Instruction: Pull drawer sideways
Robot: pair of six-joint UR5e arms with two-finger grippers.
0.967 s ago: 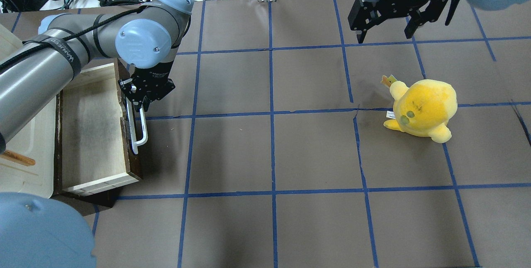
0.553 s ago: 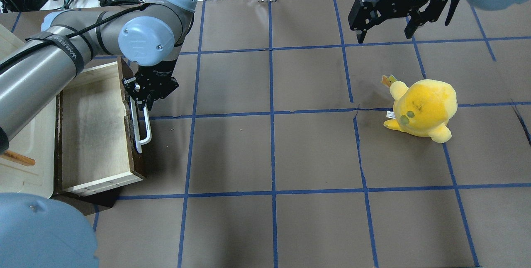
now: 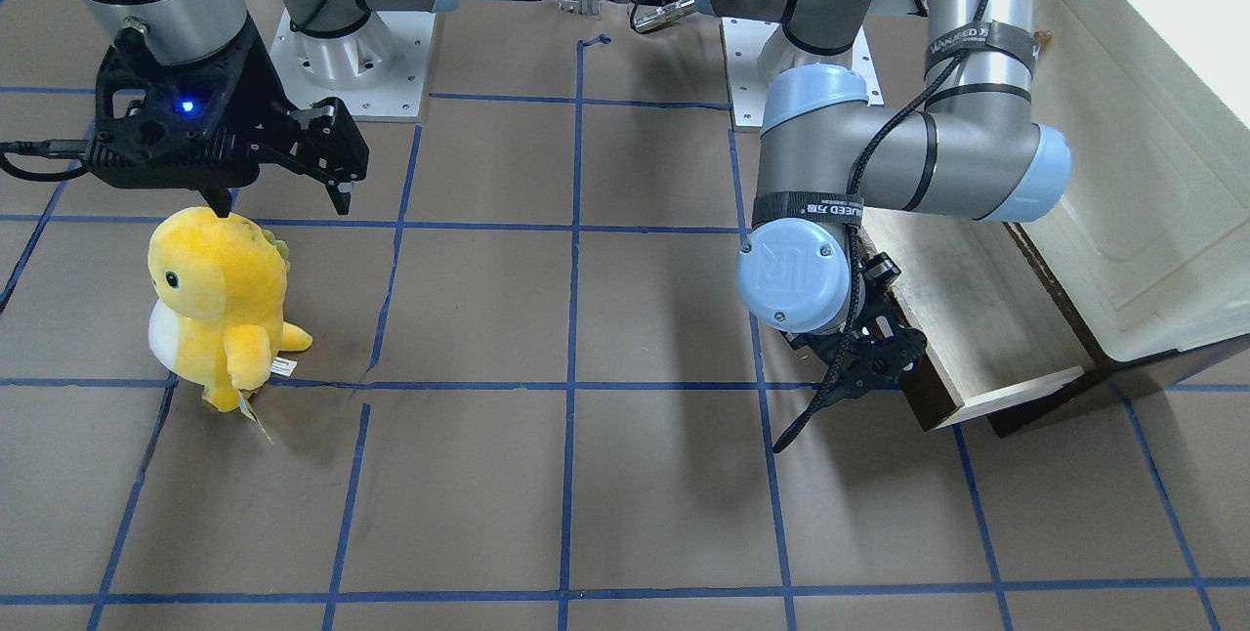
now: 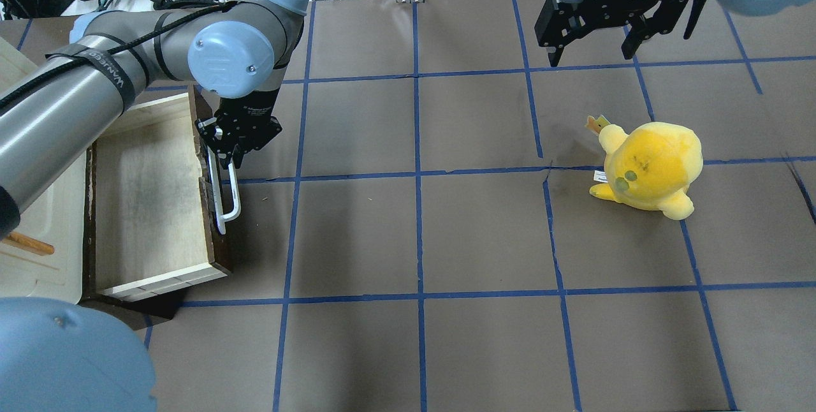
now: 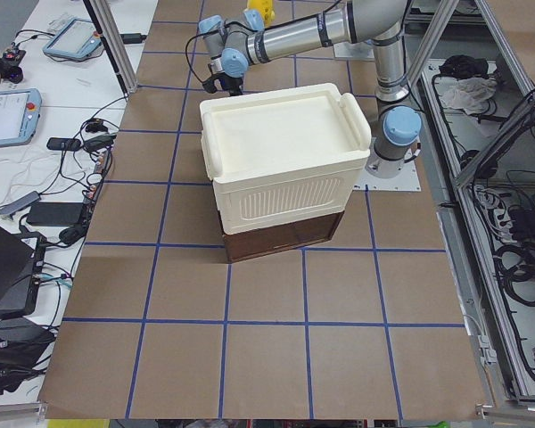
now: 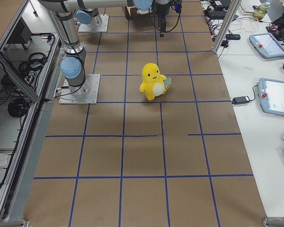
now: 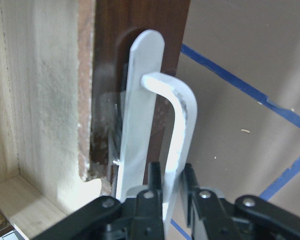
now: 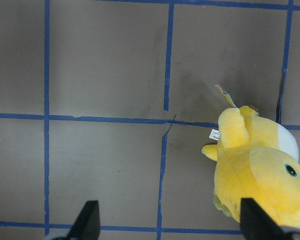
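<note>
Left wrist-mounted view: L gripper (image 7: 172, 180) clamped on handle (image 7: 182, 115); drawer (image 4: 146, 195) partly out, prob. end of pull. Next: steady sideways pull w/o slipping. R gripper (image 4: 591, 55) idle, spread wide.

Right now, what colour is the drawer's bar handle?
White bar handle on dark brown wooden drawer front; clearest in left wrist view.

Bright, even light falls from overhead, and the brown table (image 4: 484, 233) takes only soft, blurred shadows under the left arm (image 3: 908, 162) and beside the yellow plush toy (image 4: 650, 166). Up close the white handle (image 7: 185, 130) glares slightly; the nearest blue joint cap (image 4: 64, 354) is out of focus.
</note>
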